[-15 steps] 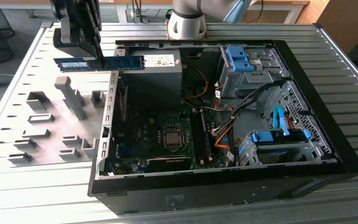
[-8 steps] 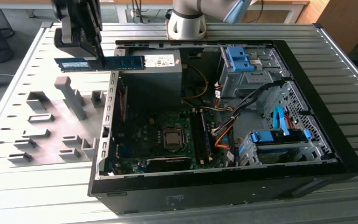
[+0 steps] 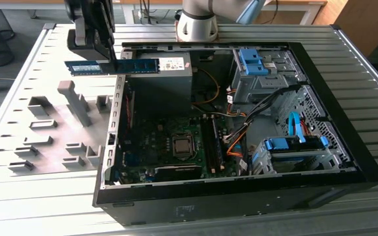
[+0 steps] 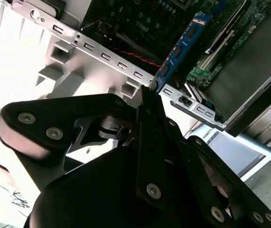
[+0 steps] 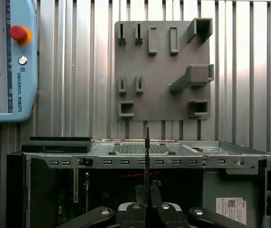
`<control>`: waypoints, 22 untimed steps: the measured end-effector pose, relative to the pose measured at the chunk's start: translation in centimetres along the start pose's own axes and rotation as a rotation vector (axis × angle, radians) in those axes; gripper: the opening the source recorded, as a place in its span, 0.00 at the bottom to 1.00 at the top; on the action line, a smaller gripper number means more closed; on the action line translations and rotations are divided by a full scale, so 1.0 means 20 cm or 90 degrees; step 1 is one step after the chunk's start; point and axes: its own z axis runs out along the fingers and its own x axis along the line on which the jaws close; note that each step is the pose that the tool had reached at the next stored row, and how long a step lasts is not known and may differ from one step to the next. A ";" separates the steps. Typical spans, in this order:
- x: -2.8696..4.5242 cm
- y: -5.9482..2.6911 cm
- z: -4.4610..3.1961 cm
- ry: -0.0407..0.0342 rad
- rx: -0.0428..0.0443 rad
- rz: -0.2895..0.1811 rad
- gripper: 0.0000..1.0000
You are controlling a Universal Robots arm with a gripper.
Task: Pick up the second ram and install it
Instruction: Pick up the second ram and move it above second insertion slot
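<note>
Pinching the memory stick (image 3: 136,66) in the gripper (image 3: 96,60), pressed shut on its two flat faces, clear of the worktop (image 3: 38,211). Held level and lengthwise in the exterior view, at about eleven o'clock of the open computer case (image 3: 353,137). Straddling the case wall there, with one end over the power supply (image 3: 156,91) and the other out toward the grey fixture plate (image 3: 51,147). Well apart from the long black slots (image 3: 212,142) on the motherboard, down toward five o'clock from the stick. Not yet seated.

Likely trouble from here:
- Clipping the perforated metal strip (image 4: 102,56) along the case edge, close beside the stick in the second wrist view, and so twisting the stick in the pinch.
- Snagging the orange cables (image 3: 235,143) just beside the slots, at three o'clock of them.
- Meeting a slot skewed or with the notch off, then bending the board or slipping through the grip under pressing force.
</note>
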 end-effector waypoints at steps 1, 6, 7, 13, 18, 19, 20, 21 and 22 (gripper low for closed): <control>0.000 -0.008 0.000 0.0000 0.0000 0.000 0.14; 0.000 -0.053 0.000 0.0000 0.0000 0.000 0.14; 0.000 -0.062 0.000 0.0000 0.0000 0.000 0.14; -0.001 -0.117 -0.001 0.0000 0.0000 0.000 0.14; -0.001 -0.164 -0.001 -0.0001 0.0000 0.000 0.14; -0.001 -0.175 -0.001 0.0000 0.0000 0.000 0.14; -0.001 -0.184 -0.001 0.0000 0.0000 0.000 0.14; -0.001 -0.194 -0.001 0.0000 0.0000 0.000 0.14; -0.001 -0.203 -0.001 0.0000 0.0000 0.000 0.14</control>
